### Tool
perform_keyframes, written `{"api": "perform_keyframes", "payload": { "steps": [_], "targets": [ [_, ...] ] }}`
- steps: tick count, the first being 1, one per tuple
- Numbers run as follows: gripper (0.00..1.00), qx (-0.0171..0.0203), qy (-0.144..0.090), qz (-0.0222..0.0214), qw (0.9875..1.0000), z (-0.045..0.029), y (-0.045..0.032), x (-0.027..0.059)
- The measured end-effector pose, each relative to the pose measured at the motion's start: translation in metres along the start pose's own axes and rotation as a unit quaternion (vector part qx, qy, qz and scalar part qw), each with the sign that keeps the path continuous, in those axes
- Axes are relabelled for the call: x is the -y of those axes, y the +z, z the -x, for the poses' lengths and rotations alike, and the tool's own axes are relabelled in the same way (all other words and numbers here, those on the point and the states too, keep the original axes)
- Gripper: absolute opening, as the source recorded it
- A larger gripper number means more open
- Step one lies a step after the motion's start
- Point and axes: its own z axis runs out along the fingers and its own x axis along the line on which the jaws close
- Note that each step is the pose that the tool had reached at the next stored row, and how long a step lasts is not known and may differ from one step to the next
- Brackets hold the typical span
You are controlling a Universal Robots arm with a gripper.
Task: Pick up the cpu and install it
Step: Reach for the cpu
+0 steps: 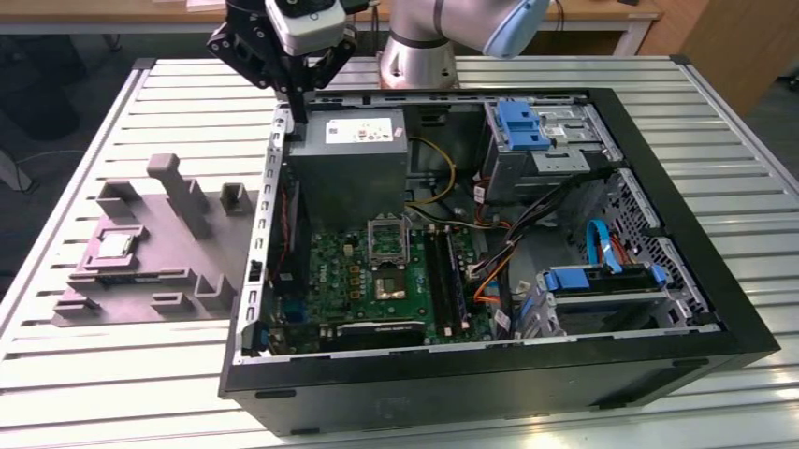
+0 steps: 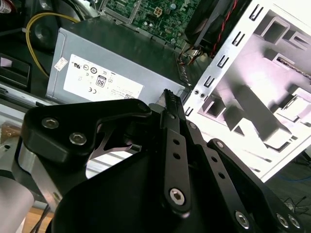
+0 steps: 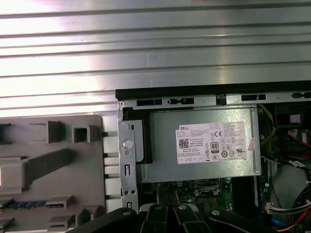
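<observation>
The cpu [image 1: 119, 245], a small silvery square, lies flat in a pocket of the grey moulded tray [image 1: 163, 290], outside the case on the exterior view's left. My gripper [image 1: 296, 92] hangs over the far left corner of the open computer case [image 1: 500, 374], above the grey power supply [image 1: 355, 154] and well away from the cpu. In the second wrist view the gripper [image 2: 168, 95] has its fingers pressed together with nothing between them. The metal socket frame [image 1: 384, 239] sits on the green circuit board [image 1: 362, 281] inside the case.
Raised plastic blocks [image 1: 187, 192] stand on the tray near the case wall. Cables [image 1: 525, 234] and blue-tabbed drive cages [image 1: 525, 126] crowd the case's right half. The case and tray rest on a slatted metal table [image 1: 125, 374]. The arm's base [image 1: 431, 56] is behind the case.
</observation>
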Motion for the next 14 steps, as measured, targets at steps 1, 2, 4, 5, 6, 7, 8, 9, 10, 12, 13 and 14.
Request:
{"api": "perform_keyframes", "payload": {
  "steps": [1,2,4,5,6,7,8,9,10,12,13,14],
  "targets": [
    [0.11,0.0,0.0,0.0,1.0,-0.0002,0.0,0.0],
    [0.11,0.0,0.0,0.0,1.0,-0.0004,0.0,0.0],
    [0.11,0.0,0.0,0.0,1.0,-0.0007,0.0,0.0],
    [0.11,0.0,0.0,0.0,1.0,-0.0007,0.0,0.0],
    [0.11,0.0,0.0,0.0,1.0,-0.0008,0.0001,0.0001],
    [0.11,0.0,0.0,0.0,1.0,-0.0009,0.0,0.0001],
    [0.11,0.0,0.0,0.0,1.0,-0.001,0.0001,0.0001],
    [0.11,0.0,0.0,0.0,1.0,-0.001,0.0001,0.0001],
    [0.11,0.0,0.0,0.0,1.0,-0.0011,0.0001,0.0001],
    [0.11,0.0,0.0,0.0,1.0,-0.0012,0.0001,0.0001],
    [0.11,0.0,0.0,0.0,1.0,-0.0016,0.0002,0.0001],
    [0.11,0.0,0.0,0.0,1.0,-0.0026,0.0003,0.0002]
  ]
}}
